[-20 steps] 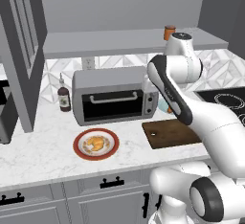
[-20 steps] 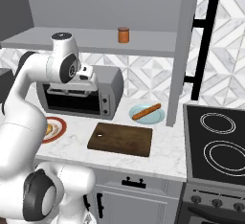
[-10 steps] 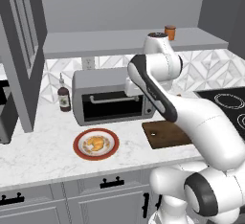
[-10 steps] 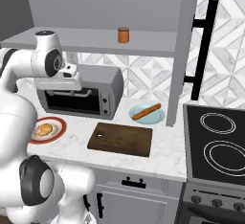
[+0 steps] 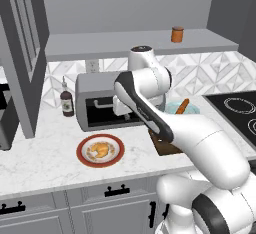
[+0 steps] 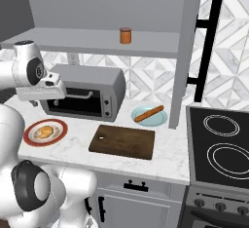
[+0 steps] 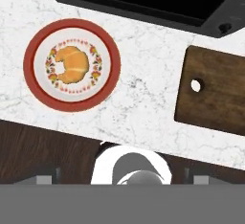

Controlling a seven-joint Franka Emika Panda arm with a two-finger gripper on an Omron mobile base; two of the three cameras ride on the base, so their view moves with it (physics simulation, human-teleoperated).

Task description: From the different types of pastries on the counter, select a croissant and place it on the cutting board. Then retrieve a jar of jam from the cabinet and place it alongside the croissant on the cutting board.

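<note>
The croissant (image 7: 72, 65) lies golden and curled on a round red-rimmed plate (image 7: 33, 82) on the marbled counter (image 7: 143, 103). From the base views the croissant (image 5: 100, 149) (image 6: 44, 131) sits left of the cutting board (image 6: 124, 142) (image 7: 220, 94), which is bare. My gripper (image 7: 121, 179) (image 6: 34, 101) hangs open and empty in front of the toaster oven, high above the counter and between plate and board. The orange jar of jam (image 5: 177, 34) (image 6: 126, 35) stands on the cabinet shelf (image 6: 73, 42). My arm hides much of the cutting board (image 5: 165, 145) in the left base view.
A silver toaster oven (image 6: 82, 93) stands behind the plate and board. A long orange-brown stick pastry (image 6: 149, 113) lies on a pale blue plate behind the board's right end. A dark bottle (image 5: 66, 103) stands left of the oven. A black stove (image 6: 221, 144) borders the counter on the right.
My arm has swung left from over the cutting board toward the red-rimmed plate. The jaws have spread a little wider. Croissant, board and jar have not moved.
</note>
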